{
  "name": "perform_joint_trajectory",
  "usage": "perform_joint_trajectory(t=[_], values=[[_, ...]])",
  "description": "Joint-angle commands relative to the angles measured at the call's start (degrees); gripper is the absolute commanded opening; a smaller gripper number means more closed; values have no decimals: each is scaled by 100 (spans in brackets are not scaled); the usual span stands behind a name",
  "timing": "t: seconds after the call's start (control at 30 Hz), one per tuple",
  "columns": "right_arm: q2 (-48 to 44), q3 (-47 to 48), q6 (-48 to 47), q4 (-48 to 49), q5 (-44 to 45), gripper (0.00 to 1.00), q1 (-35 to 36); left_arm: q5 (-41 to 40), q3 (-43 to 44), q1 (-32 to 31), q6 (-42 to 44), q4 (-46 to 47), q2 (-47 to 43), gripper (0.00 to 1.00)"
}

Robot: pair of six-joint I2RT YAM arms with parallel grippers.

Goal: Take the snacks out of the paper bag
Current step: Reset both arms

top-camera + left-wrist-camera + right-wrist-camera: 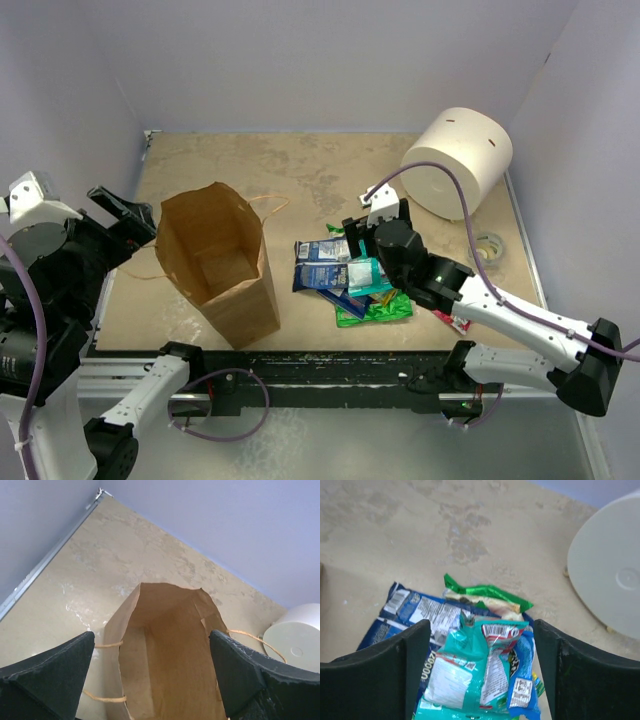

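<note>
The brown paper bag (218, 262) stands upright with its mouth open; its inside looks empty in the top view and in the left wrist view (170, 665). The snacks (350, 278) lie in a pile on the table right of the bag. In the right wrist view a teal packet (465, 675) lies on top, with a blue-and-white one (415, 611) to its left and a green one (487, 591) behind. A small red-pink packet (456, 320) lies beside the right arm. My right gripper (362, 242) (481, 630) is open above the teal packet. My left gripper (135, 215) (151, 640) is open and empty, left of the bag.
A big white cylinder (458, 160) lies at the back right, also in the right wrist view (605, 570). A tape roll (487, 246) lies near the right wall. The bag's tan loop handles (107, 644) hang at its sides. Walls close the table on three sides.
</note>
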Motion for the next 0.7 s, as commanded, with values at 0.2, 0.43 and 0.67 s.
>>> perform_joint_trajectory(t=[0.2,0.43,0.67], values=[[265,1810,318,-742,384,100,-28,174,497,-18,742,867,351,99],[729,3711,163,-1906,1090,99,-23,469,715,-17,1095,1544,500,99],[222,4230,104,-1855,1038,100,-21,466,999,-18,1404,1783,630,99]])
